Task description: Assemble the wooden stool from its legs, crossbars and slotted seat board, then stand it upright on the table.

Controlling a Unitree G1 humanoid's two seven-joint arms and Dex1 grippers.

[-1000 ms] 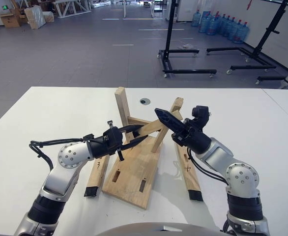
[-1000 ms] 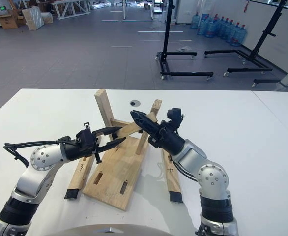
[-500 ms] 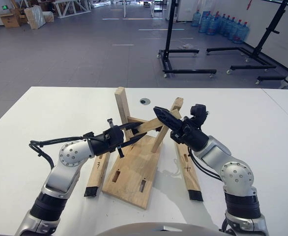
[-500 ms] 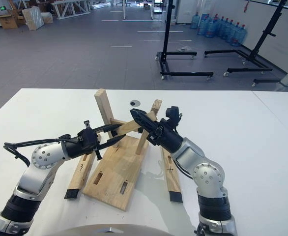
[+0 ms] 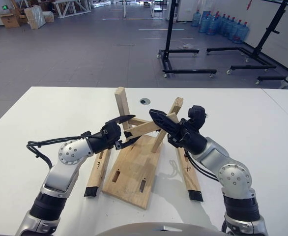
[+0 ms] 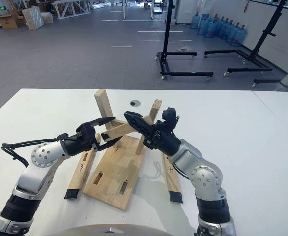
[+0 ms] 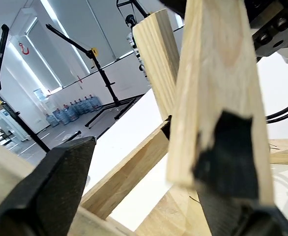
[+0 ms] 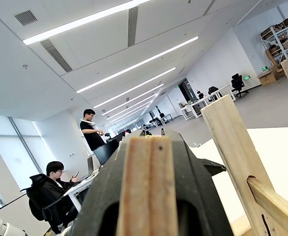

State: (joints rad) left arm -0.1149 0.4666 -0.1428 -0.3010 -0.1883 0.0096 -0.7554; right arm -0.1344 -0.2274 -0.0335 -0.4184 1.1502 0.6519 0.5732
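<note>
Over far end of slotted seat board (image 5: pixel 130 167), right gripper (image 5: pixel 154 114) was pinched on crossbar (image 5: pixel 146 127); left gripper (image 5: pixel 135 128) had fingers spread above and below same bar (contact unclear). Bar ran in front of two raised legs (image 5: pixel 121 102). Board lay flat on table (image 5: pixel 45 113), loose legs (image 5: pixel 96 174) alongside

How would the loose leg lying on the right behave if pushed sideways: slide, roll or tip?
The leg lies flat on the table and has square edges, so it would probably slide, not roll. It looks like solid wood, so likely stiff and fairly light. Its black end cap may grip the table, so a push could turn it.
</note>
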